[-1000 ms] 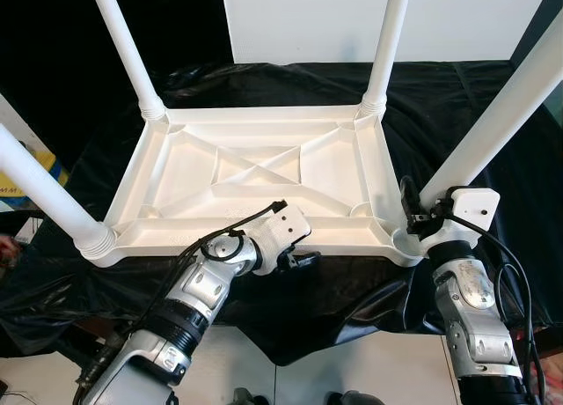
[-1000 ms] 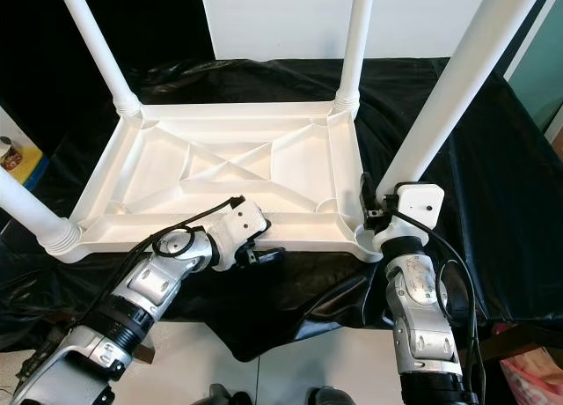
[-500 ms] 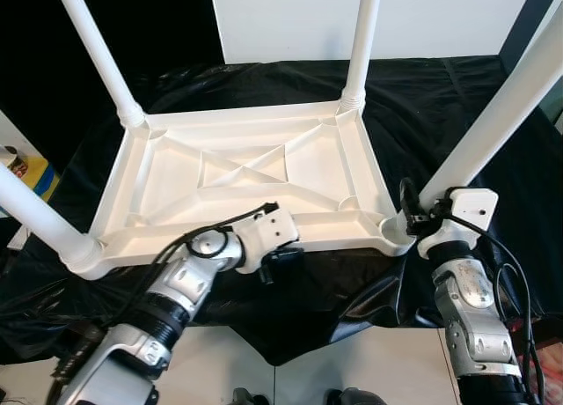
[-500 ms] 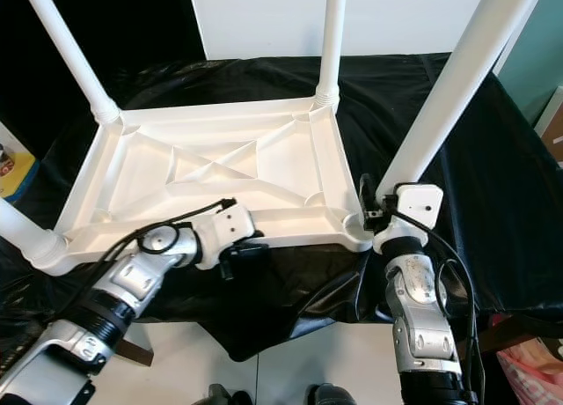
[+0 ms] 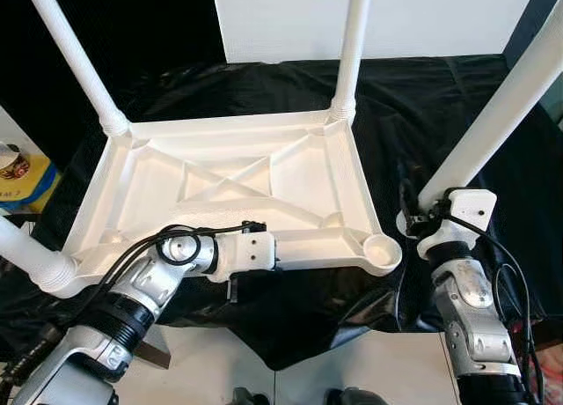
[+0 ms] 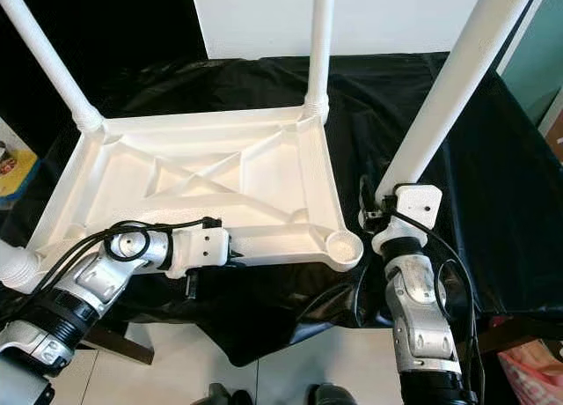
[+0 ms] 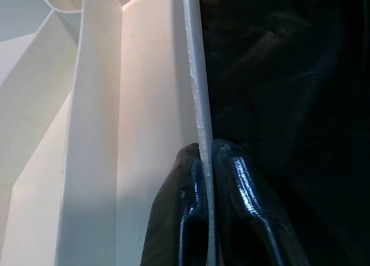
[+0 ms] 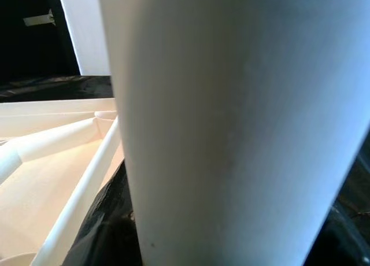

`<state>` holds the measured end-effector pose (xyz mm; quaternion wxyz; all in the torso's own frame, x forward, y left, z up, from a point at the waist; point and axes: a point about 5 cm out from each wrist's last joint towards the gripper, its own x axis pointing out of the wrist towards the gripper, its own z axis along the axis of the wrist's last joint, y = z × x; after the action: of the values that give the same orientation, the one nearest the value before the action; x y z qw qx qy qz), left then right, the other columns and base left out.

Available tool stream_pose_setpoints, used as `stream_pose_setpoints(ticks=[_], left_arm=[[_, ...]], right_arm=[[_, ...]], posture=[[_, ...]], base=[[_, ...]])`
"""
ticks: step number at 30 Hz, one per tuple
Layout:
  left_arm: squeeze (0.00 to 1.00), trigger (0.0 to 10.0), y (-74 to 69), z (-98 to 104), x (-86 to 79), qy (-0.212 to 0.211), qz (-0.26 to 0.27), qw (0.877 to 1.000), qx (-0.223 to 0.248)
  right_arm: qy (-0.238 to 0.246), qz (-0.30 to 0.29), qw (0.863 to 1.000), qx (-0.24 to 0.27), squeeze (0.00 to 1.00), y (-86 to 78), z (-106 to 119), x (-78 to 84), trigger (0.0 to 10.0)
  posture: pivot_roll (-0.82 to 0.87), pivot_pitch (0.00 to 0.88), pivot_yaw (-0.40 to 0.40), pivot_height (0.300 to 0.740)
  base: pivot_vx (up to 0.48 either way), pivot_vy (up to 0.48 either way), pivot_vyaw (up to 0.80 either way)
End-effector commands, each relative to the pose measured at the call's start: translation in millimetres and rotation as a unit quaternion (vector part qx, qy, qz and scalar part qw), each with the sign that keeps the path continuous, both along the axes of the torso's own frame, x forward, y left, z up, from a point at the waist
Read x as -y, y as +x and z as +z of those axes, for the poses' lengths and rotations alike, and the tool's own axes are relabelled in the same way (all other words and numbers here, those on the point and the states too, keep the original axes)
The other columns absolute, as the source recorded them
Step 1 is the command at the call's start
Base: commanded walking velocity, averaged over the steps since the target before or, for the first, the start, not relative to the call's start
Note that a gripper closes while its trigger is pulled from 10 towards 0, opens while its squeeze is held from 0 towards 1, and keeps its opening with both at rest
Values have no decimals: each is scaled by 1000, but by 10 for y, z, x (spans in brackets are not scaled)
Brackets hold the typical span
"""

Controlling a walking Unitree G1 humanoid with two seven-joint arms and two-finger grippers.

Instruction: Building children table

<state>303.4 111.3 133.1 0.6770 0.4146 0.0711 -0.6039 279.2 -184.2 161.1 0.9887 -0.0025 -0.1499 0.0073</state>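
The white children's tabletop [image 5: 237, 189] lies upside down on a surface draped in black cloth [image 5: 440, 97], its ribbed underside facing up at me. Three white legs stand in its corner sockets: one at the far left corner [image 5: 75, 57], one at the far right corner [image 5: 352, 44], and one at the near left corner [image 5: 31, 255]. The near right corner socket [image 5: 381, 246] is an open round cup with nothing in it.

My left gripper [image 7: 203, 179] sits at the near edge of the tabletop, left of that open socket. Its jaws are pressed together on the thin rim, one finger [image 7: 182, 208] on the inner side and the other on the cloth side.

My right gripper [image 5: 420, 220] is just beside the open socket, to its right and apart from it. It holds the fourth leg [image 5: 501, 106], which rises tilted up and to the right from the jaws; in the right wrist view the leg's white tube stands directly in front of the camera. The jaws look clamped around the leg's lower end, though the fingers are mostly hidden behind it.

A white panel [image 5: 378, 18] stands beyond the cloth.
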Motion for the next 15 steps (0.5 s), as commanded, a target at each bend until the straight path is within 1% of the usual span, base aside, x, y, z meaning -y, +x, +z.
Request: stream_pose_setpoints(ticks=[1,2,3,8,9,10,11,12,13,14,15], left_arm=[[0,10000,91,66,-89,1,43,998,37],[580,10000,120,96,-82,-11,55,998,42],[1000,10000,140,120,-76,-21,63,997,44],[1000,10000,167,190,-66,-36,66,995,61],[514,10000,175,228,-56,-49,69,995,62],[0,10000,173,262,-40,-64,69,994,58],[0,10000,173,262,-40,-64,69,994,58],[0,10000,164,389,19,-121,77,989,46],[0,10000,161,420,31,-134,79,987,42],[0,10000,157,479,57,-161,81,983,40],[0,10000,157,479,57,-161,81,983,40]], right_arm=[[2,4,1000,-7,0,12,-32,-16,10000],[4,5,1000,-8,0,20,-33,-28,10000],[4,6,1000,-9,0,28,-32,-37,10000],[2,14,1000,-7,0,23,-21,-61,10000],[2,14,1000,-9,0,19,-27,-57,10000],[3,13,1000,-10,0,17,-33,-53,10000],[3,13,1000,-10,0,17,-33,-53,10000],[3,13,1000,-13,0,6,-40,-47,10000],[2,14,1000,-13,0,3,-41,-47,10000],[1,17,1000,-12,0,1,-38,-53,10000],[1,17,1000,-12,0,1,-38,-53,10000]], posture=[[-126,106,59,740],[-126,116,59,740],[-126,116,59,740],[-119,131,63,740],[-118,133,62,740],[-118,135,61,740],[-118,135,61,740],[-110,146,61,740],[-110,146,61,740],[-109,142,59,740],[-109,142,59,740]], base=[[0,0,0],[0,0,0],[0,0,0],[0,0,0],[0,0,0],[0,0,0],[0,0,0],[0,0,0],[0,0,0],[0,0,0],[0,0,0]])
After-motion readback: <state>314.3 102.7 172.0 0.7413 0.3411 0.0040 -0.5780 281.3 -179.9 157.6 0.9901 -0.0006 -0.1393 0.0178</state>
